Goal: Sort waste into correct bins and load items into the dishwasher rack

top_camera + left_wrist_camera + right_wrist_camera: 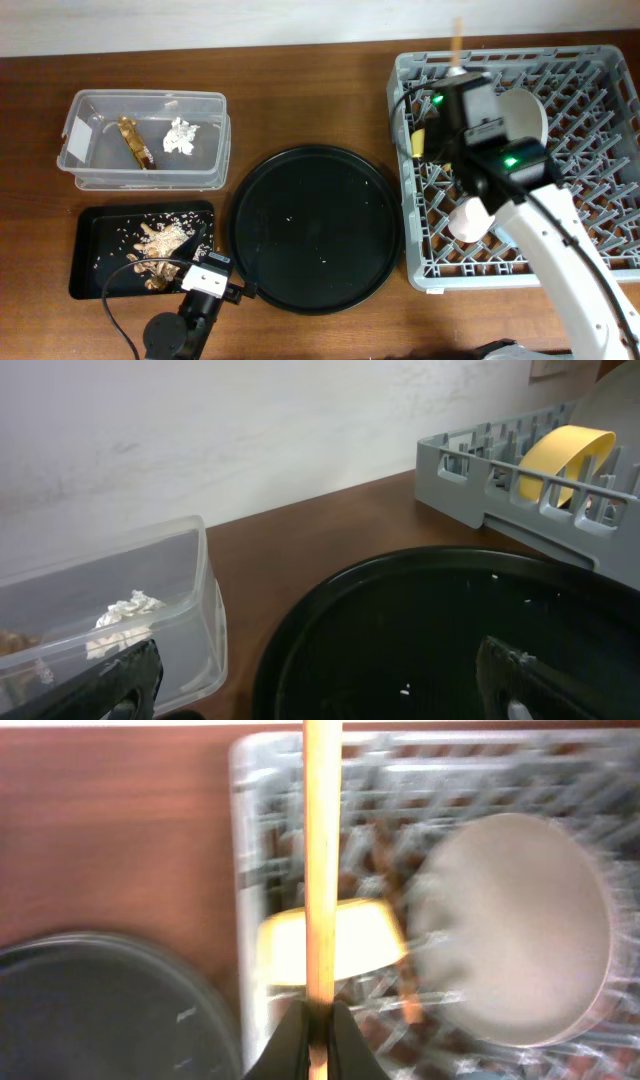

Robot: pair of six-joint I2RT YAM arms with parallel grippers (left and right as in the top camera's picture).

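My right arm (545,240), at right, is white below black housings with two green lights; my left arm (195,305), lower left, is black with a white block and looping black cable, fingers (125,680) black.

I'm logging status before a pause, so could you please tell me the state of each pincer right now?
Left pincer: open, empty.
Right pincer: closed on a wooden chopstick.
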